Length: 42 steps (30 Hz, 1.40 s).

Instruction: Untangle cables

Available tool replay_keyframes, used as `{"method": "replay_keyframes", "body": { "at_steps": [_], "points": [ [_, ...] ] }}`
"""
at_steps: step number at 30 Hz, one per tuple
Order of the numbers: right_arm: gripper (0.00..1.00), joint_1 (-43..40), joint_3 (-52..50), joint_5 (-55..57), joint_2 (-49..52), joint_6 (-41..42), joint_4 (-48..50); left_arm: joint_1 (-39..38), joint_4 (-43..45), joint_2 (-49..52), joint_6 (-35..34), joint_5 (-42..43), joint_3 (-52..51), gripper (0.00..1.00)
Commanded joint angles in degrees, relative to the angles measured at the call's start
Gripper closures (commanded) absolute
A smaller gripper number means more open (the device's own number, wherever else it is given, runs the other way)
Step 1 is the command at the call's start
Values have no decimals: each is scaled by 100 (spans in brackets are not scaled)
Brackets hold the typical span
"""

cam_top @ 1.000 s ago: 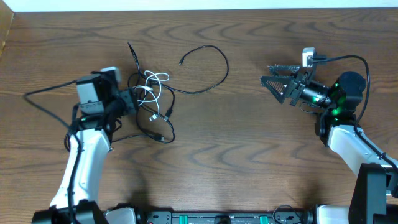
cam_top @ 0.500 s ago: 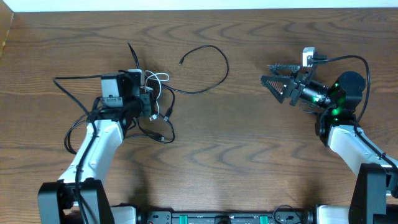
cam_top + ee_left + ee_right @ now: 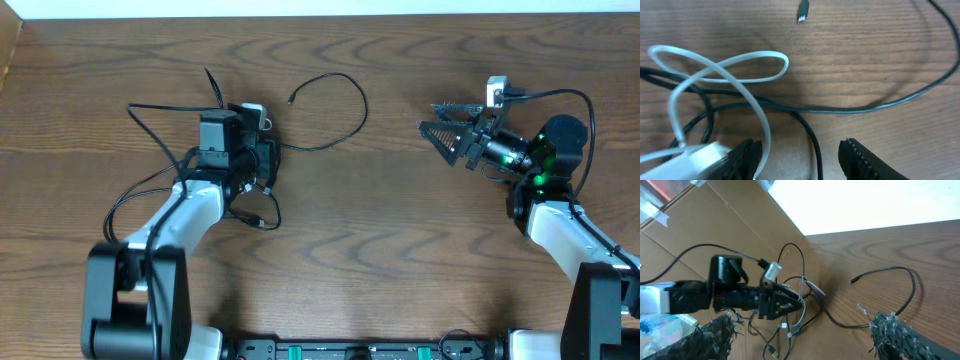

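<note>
Here, my left end effector (image 3: 800,146) sits low over the cables (image 3: 320,149) tangled left of the tabletop's (image 3: 380,250) centre. Its fingers are apart, gripping nothing. One black cable (image 3: 812,142) runs between them, and the white cable (image 3: 786,62) loops beside. My right end effector (image 3: 426,117) hangs wide open, empty, well apart.

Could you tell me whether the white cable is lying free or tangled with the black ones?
Tangled: in the left wrist view the white cable loops over itself and crosses black cables.
</note>
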Motion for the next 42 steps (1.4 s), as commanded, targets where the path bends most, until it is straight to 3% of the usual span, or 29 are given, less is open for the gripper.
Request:
{"method": "replay_keyframes", "body": {
  "at_steps": [1, 6, 10, 17, 23, 26, 29, 34, 42],
  "points": [
    [14, 28, 13, 48, -20, -111, -4, -7, 293, 332, 50, 7, 42, 45],
    [13, 28, 13, 52, -20, -155, -4, -7, 568, 481, 48, -599, 42, 45],
    [13, 28, 13, 55, -20, -201, -31, -9, 577, 481, -57, -511, 42, 45],
    [18, 28, 13, 72, -20, -199, -28, -31, 527, 481, -151, 1178, 42, 61],
    [22, 28, 13, 70, -20, -197, -28, -254, 402, 481, -240, 1259, 42, 70],
    [23, 28, 13, 70, -20, -197, -28, -345, 463, 474, -584, 1537, 44, 81],
    [25, 28, 13, 70, -20, -197, -28, -354, 769, 442, -955, 2326, 44, 92],
    [26, 28, 13, 68, -20, -197, -33, -350, 1626, 190, -1888, 3154, 44, 92],
    [26, 28, 13, 72, -20, -199, -94, -350, 2745, -870, -3038, 3781, 44, 92]
  ]
}}
